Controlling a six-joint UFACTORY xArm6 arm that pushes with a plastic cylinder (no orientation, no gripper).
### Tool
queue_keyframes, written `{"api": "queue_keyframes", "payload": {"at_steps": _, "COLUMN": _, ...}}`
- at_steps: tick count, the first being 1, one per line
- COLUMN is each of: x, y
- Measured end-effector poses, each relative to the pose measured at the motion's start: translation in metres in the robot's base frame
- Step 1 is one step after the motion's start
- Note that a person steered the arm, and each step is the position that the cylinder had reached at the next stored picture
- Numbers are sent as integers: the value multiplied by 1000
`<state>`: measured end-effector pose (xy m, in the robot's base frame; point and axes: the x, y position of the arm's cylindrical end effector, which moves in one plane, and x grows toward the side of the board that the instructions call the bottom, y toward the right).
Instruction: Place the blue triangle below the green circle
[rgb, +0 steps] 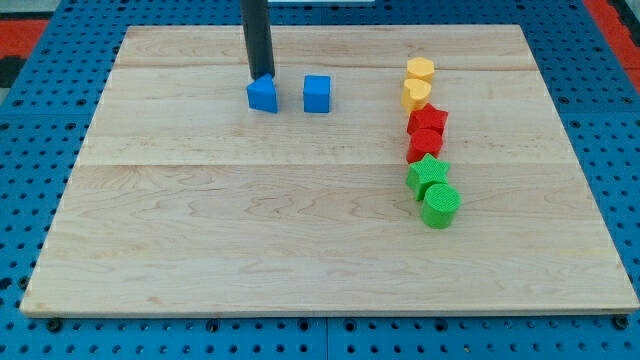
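The blue triangle (263, 95) is a small bright-blue wedge-like block with a pointed top, sitting in the upper left part of the wooden board (250, 240), well apart from the green circle (440, 206), which lies far toward the view's right and lower down. My tip (262, 77) stands at the triangle's top edge, touching it or just short of it from the side of the view's top; the rod is a plain pusher with nothing to open or close, and it holds nothing. Eight blocks show in all: two blue, the triangle and a blue cube (317, 94) just beside it on the view's right; two yellow, a yellow hexagon (420, 70) and a yellow heart (417, 93); two red, a red star (428, 119) and a second red block (424, 144) whose shape I cannot make out; two green, a green star (428, 175) and the circle. The six on the right form a tight, nearly vertical column, each touching the next. Bare wood stretches across the board's lower half except where the green star and circle sit, and below the green circle open board runs down to the bottom edge.
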<state>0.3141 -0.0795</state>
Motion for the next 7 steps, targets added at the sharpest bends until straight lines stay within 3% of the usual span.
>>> {"api": "queue_keyframes", "payload": {"at_steps": 2, "x": 94, "y": 13}}
{"api": "queue_keyframes", "payload": {"at_steps": 4, "x": 172, "y": 98}}
{"api": "queue_keyframes", "payload": {"at_steps": 5, "x": 181, "y": 53}}
{"api": "queue_keyframes", "payload": {"at_steps": 7, "x": 235, "y": 78}}
